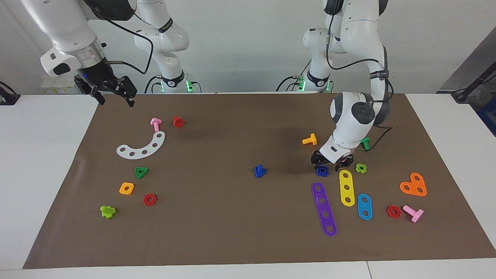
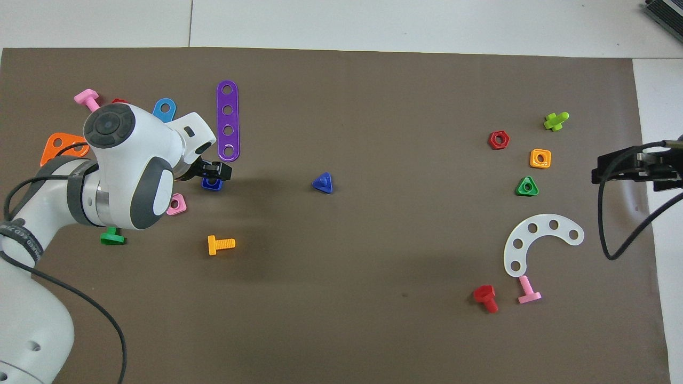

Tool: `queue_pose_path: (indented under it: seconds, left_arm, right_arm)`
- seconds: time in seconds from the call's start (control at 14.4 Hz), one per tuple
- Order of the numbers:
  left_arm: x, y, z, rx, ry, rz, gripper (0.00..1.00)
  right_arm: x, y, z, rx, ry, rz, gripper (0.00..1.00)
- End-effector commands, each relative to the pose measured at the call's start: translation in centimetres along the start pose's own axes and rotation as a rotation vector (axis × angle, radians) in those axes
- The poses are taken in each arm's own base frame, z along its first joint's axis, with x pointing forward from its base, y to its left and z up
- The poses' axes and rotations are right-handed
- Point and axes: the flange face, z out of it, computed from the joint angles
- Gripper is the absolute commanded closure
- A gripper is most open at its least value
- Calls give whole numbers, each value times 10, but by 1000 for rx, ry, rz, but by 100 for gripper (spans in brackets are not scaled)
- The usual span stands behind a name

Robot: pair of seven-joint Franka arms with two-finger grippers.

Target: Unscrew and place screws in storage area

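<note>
The left gripper (image 1: 333, 163) is hanging with fingers apart just over the blue square nut (image 1: 322, 171), gripping nothing, its arm bent downward; the right gripper (image 1: 113, 94) is waiting, fingers spread.

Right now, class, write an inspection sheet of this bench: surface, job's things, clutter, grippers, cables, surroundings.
Surface: brown mat on a white table.
Job's things: blue bolt lies mid-mat; blue square nut lies on the mat beside the purple strip.
Clutter: yellow strip, white arc, orange bolt, red hex nut.
Grippers: left gripper open just above the blue square nut; right gripper open, waiting over the mat's edge.
Cables: black cable hangs by the right gripper.
Surroundings: white wall.
</note>
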Motion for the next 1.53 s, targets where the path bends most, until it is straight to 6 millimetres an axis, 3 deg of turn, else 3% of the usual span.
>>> queue_pose_path:
  seconds: [0.0,0.21,0.62,0.97,1.46]
  left_arm:
    - [9,-22,-58,-18,-20,-35,0]
    - [-4,-68,-129,-15,-30,-93,0]
    - [-61,-121,-208,13,-62,-126,0]
    - [-95,-111,-252,10,-88,-127,0]
    - [-111,-98,-276,87,-85,-99,0]
  right_arm:
    - [-6,0,0,13,-3,12,0]
    - [-6,0,0,13,-3,12,0]
    - [-6,0,0,13,-3,12,0]
    - [-6,0,0,13,-3,12,0]
    - [-11,-7,6,15,0,-7,0]
